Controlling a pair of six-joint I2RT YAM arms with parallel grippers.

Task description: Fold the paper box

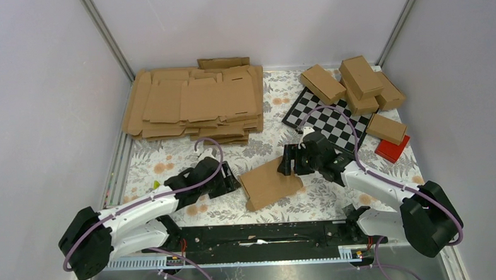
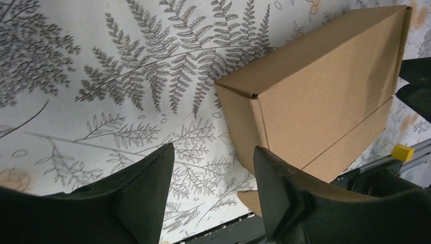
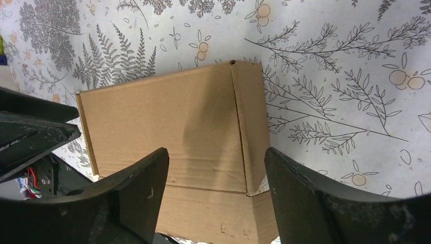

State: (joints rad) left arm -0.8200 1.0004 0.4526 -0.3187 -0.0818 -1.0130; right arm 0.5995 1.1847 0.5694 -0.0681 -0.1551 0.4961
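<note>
**Item: paper box (image 1: 269, 182)** (brown card, oblong)
- Location: near-centre of the worktop (image 1: 164, 157), lying between the two tools.
- Condition: walls raised and lid panel lying down over the body, as the left wrist view (image 2: 315, 96) and right wrist view (image 3: 167, 127) show. A loose flap (image 3: 213, 216) projects along the near lower edge and looks untucked.

**Left tool (image 1: 225, 181):** fingers spread and gripping nothing. One finger stands just beside the box's end wall. Contact cannot be told.

**Right tool (image 1: 289, 161):** fingers spread and empty, poised above the box's other end.

**Progress (judged):** late stage. The body is formed. What remains is probably pressing the lid home and tucking the projecting flap.

**Also present:**
- stack of flat blanks (image 1: 193, 104), far left
- finished cartons (image 1: 356, 78), far right
- checkered board (image 1: 323, 121)
- red box (image 1: 392, 150)
</note>
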